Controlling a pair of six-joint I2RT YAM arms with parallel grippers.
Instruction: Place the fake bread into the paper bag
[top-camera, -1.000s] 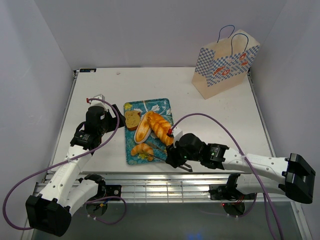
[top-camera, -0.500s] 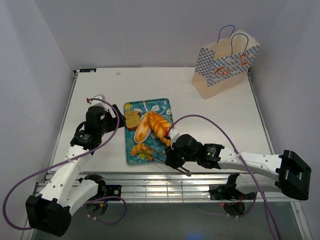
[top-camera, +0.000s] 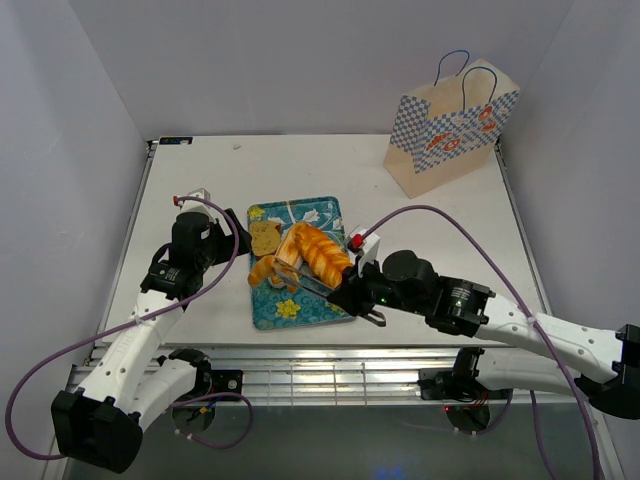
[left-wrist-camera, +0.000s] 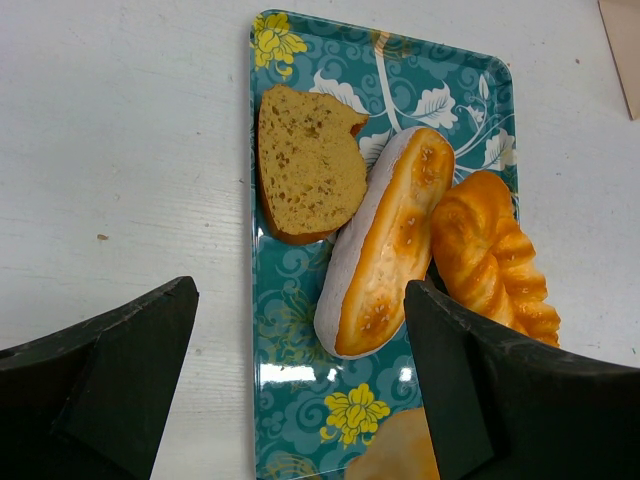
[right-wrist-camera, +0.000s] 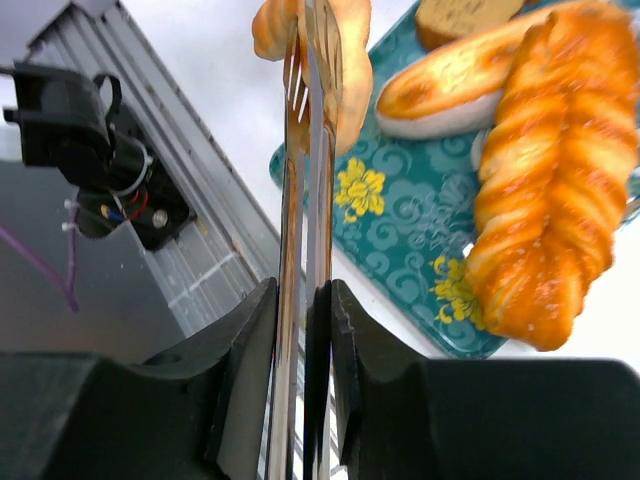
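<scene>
My right gripper (top-camera: 347, 298) is shut on the metal tongs (top-camera: 312, 287). The tongs pinch a croissant (top-camera: 268, 270) and hold it above the left part of the blue patterned tray (top-camera: 300, 312). In the right wrist view the tongs (right-wrist-camera: 305, 200) run up between my fingers (right-wrist-camera: 250, 340) to the croissant (right-wrist-camera: 345, 60). A toast slice (top-camera: 265, 237), an oval bun (top-camera: 287, 252) and a braided loaf (top-camera: 322, 254) lie on the tray. My left gripper (left-wrist-camera: 305, 390) is open and empty, hovering over the tray's left edge (left-wrist-camera: 257, 300). The paper bag (top-camera: 452, 128) stands at the back right.
The metal frame rail (top-camera: 330, 362) runs along the table's near edge under my right arm. The left wrist view shows the toast slice (left-wrist-camera: 308, 165), oval bun (left-wrist-camera: 385, 255) and braided loaf (left-wrist-camera: 490, 255). The walls close in on both sides.
My right gripper has lifted the tongs with the croissant off the tray's near end and swung them up. The left arm has not moved.
</scene>
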